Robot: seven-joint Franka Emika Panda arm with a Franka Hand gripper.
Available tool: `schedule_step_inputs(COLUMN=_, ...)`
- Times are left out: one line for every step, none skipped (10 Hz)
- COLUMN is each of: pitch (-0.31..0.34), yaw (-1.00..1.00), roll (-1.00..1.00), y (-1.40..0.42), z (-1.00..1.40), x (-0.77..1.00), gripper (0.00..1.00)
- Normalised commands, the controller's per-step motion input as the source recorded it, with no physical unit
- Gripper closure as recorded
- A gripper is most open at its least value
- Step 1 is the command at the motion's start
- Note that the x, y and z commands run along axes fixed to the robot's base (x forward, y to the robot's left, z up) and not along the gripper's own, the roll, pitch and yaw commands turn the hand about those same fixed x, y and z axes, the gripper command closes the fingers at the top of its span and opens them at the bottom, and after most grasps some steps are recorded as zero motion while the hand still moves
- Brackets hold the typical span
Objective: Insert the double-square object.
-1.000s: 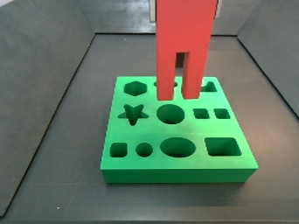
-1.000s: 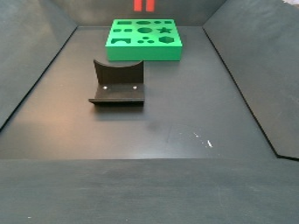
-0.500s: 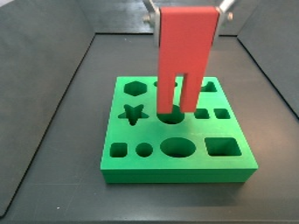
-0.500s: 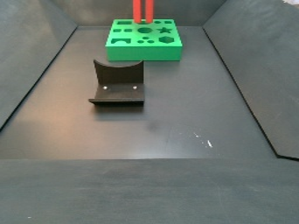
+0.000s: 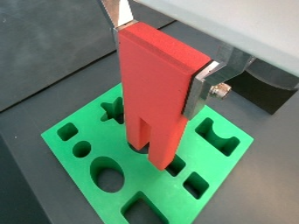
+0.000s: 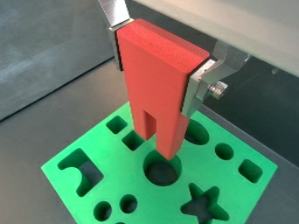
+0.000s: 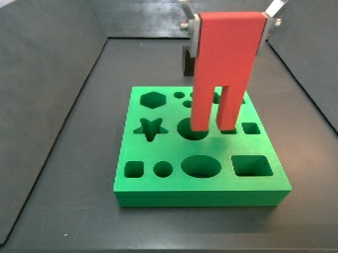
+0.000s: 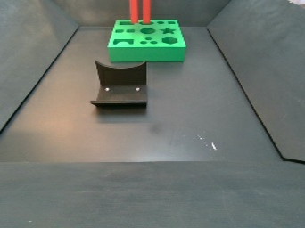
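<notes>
Red double-square object clamped at its top, legs hanging over the green board.

In both wrist views you see the double-square object (image 5: 158, 92) (image 6: 162, 87) upright, its solid upper slab pinched between the gripper (image 5: 163, 61) (image 6: 163, 57) jaws, which stand as far apart as the slab is wide, one silver finger (image 5: 201, 86) flat on its side. It looks stiff, light and smooth, so you should keep hold high on the slab and leave both legs free. In a side view the object (image 7: 224, 69) hangs over the green board (image 7: 199, 193), leg tips still above the board's top near the round hole. In a side view the red legs (image 8: 139, 10) rise above the board (image 8: 148, 44), well beyond the dark fixture (image 8: 119, 85) on the surface.
</notes>
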Motion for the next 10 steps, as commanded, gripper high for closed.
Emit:
schedule_step_inputs(pitch=0.000, yaw=0.00, roll=0.06, y=0.00, z=-0.11, x=1.00, gripper=1.00)
schedule_step_inputs(pitch=-0.016, yaw=0.00, roll=0.09, y=0.00, z=-0.12, x=1.00, gripper=1.00)
schedule_step_inputs(pitch=-0.029, yaw=0.00, roll=0.10, y=0.00, z=-0.13, x=1.00, gripper=1.00)
schedule_step_inputs(pitch=-0.023, yaw=0.00, roll=0.10, y=0.02, z=-0.15, x=1.00, gripper=1.00)
schedule_step_inputs(pitch=-0.024, yaw=0.00, roll=0.12, y=0.02, z=-0.15, x=1.00, gripper=1.00)
schedule_step_inputs(pitch=-0.030, yaw=0.00, roll=0.12, y=0.01, z=-0.14, x=1.00, gripper=1.00)
schedule_step_inputs(pitch=-0.044, yaw=0.00, roll=0.11, y=0.00, z=-0.14, x=1.00, gripper=1.00)
schedule_step_inputs(pitch=-0.059, yaw=0.00, roll=0.10, y=0.00, z=-0.14, x=1.00, gripper=1.00)
schedule_step_inputs(pitch=-0.056, yaw=0.00, roll=0.09, y=0.00, z=-0.16, x=1.00, gripper=1.00)
schedule_step_inputs(pitch=-0.053, yaw=0.00, roll=0.08, y=0.00, z=-0.19, x=1.00, gripper=1.00)
